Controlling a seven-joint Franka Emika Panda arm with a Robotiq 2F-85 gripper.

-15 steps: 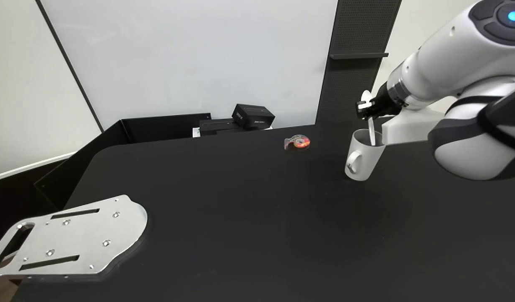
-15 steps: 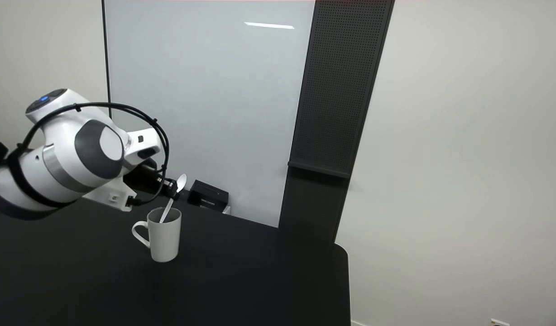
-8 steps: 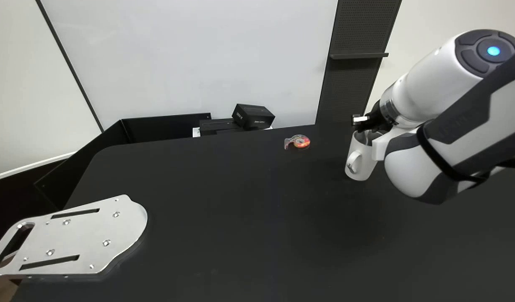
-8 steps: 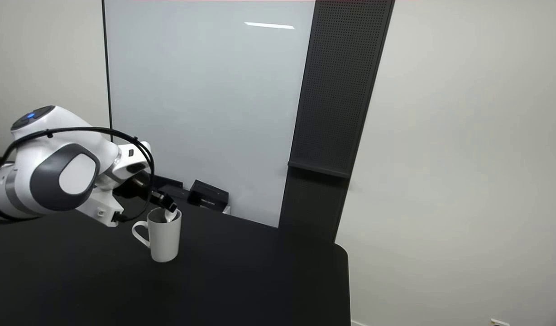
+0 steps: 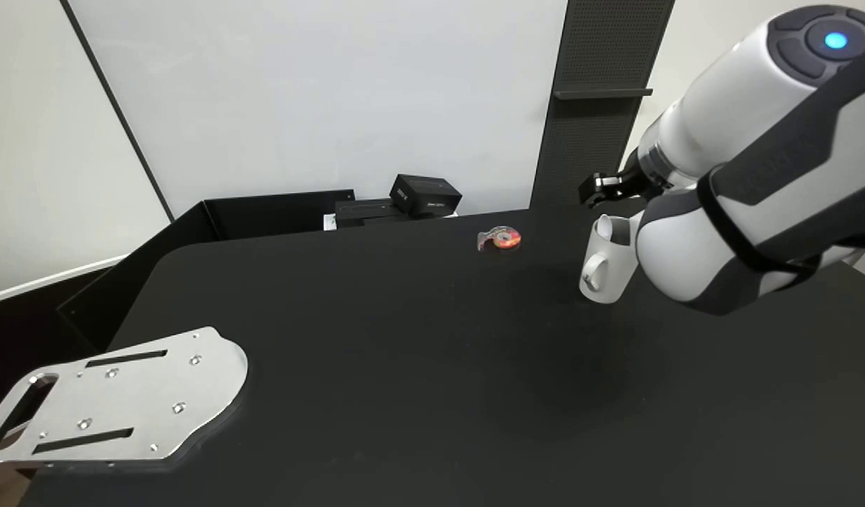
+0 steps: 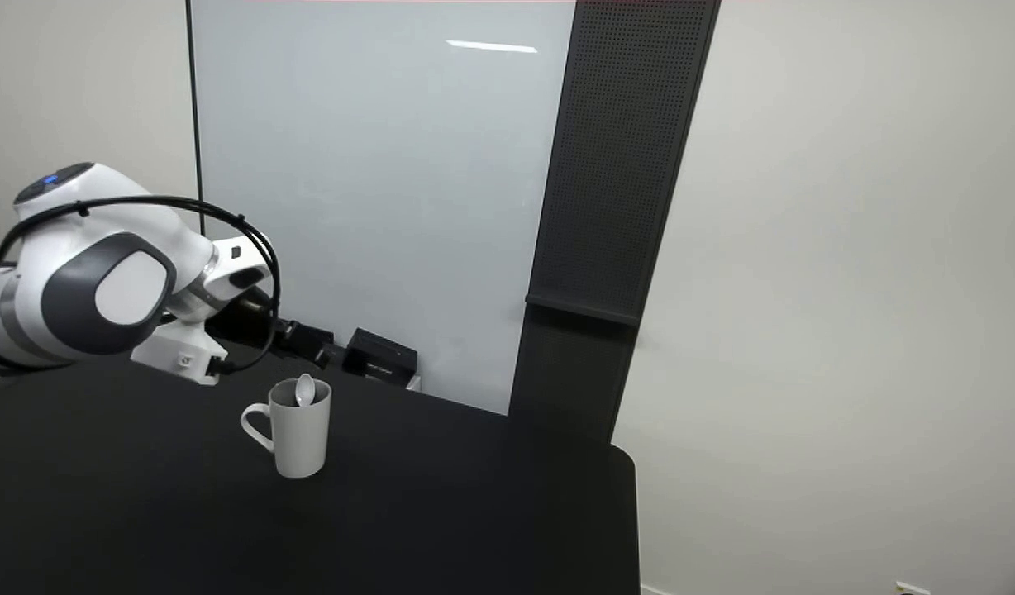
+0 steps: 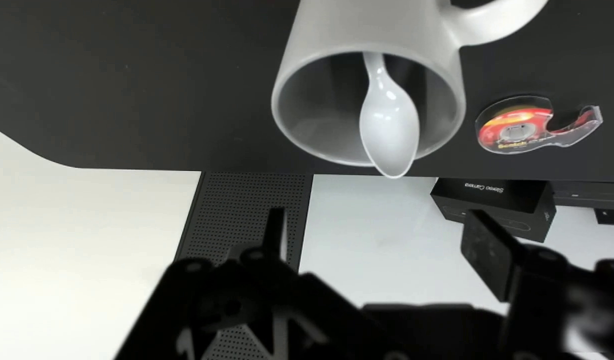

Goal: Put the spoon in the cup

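Note:
The white cup [image 6: 301, 438] stands upright on the black table in both exterior views, its side handle showing. In it leans the white spoon [image 7: 389, 125], handle down inside and oval bowl up, poking past the rim in the wrist view. The cup's wall [image 7: 372, 25] hides the handle's lower end. My gripper [image 7: 377, 240] is spread wide, and its pads [image 7: 487, 255] have nothing between them. In an exterior view the gripper [image 5: 601, 190] hovers a little above the cup's mouth, apart from both spoon and cup.
A tape dispenser [image 5: 501, 238] lies on the table [image 5: 404, 317] near the cup, toward the back edge. Black boxes [image 5: 425, 196] sit beyond that edge before the whiteboard. A flat metal plate [image 5: 129, 398] occupies the table's near corner in an exterior view.
The gripper went down with the spoon to the cup, let go, opened and rose slightly. The spoon, gripped upright a second ago, now rests lower in the cup. The cup has stayed put.

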